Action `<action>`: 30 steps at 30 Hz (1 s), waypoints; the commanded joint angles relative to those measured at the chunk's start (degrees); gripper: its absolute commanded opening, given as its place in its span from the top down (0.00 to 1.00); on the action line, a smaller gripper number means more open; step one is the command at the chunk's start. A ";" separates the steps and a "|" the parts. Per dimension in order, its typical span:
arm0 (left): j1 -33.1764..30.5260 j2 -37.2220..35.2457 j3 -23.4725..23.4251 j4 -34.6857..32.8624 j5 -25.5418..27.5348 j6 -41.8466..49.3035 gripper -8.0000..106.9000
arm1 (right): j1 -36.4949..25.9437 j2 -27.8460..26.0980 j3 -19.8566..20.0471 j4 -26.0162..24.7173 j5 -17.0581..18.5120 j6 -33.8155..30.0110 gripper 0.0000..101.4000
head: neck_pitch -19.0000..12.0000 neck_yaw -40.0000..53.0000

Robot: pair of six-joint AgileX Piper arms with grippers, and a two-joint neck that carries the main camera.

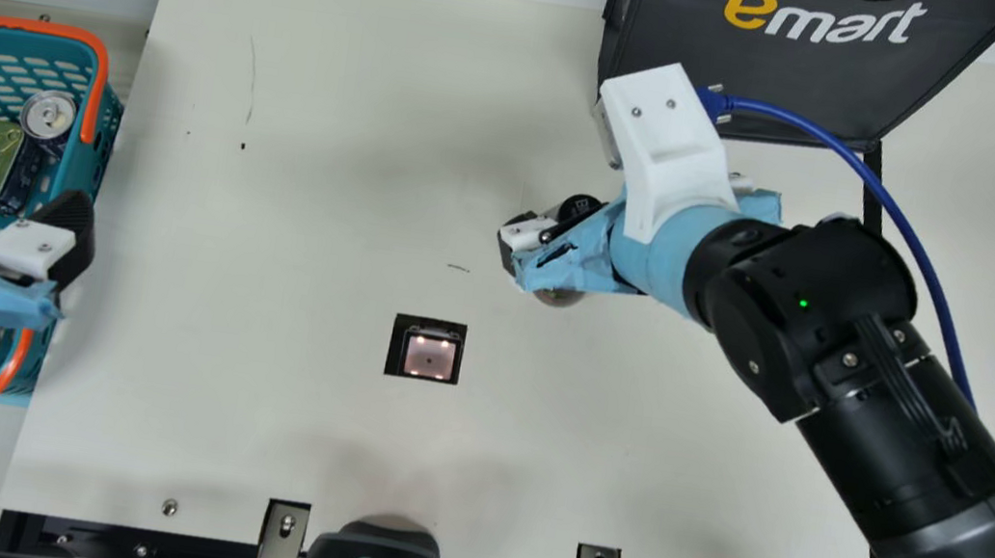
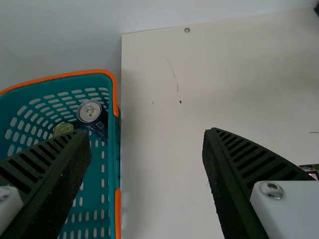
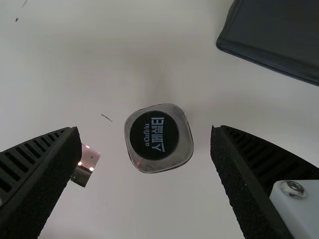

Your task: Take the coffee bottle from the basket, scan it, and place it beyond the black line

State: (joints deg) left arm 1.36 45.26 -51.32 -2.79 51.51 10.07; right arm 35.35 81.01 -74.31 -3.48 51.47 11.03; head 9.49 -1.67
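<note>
Over coffee bottle [image 3: 154, 137]: right tool [image 1: 558, 263] pointing down, spread wide.

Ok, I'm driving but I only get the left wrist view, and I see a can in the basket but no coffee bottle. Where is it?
Observer: It's standing on the table, between the fingers of the right gripper. I mean the bottle.
Operator: Is the gripper squeezing it?
Observer: No. In the right wrist view the fingers are open, with a gap on both sides of the bottle.
Operator: Is it past the black line?
Observer: Not there. In the main view, the black line is farther right than the bottle.
</note>
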 commanded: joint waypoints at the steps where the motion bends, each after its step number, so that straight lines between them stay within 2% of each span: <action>1: 0.00 0.00 0.00 0.00 0.00 0.00 0.15 | 0.21 0.29 0.18 -0.14 -0.11 0.06 0.10 | -1.57 0.09; 25: 0.00 0.00 0.00 0.00 0.00 0.00 0.15 | 1.40 5.32 1.87 -2.80 -3.25 0.36 0.10 | -1.57 0.09; 30: 0.00 0.00 0.00 0.00 0.00 0.00 0.15 | 1.58 5.82 1.90 -3.48 -3.24 0.90 0.43 | -1.57 0.09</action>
State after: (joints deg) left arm 1.36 45.26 -51.32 -2.79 51.51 10.07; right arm 36.91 86.85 -72.45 -6.79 48.11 11.70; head 9.49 -1.67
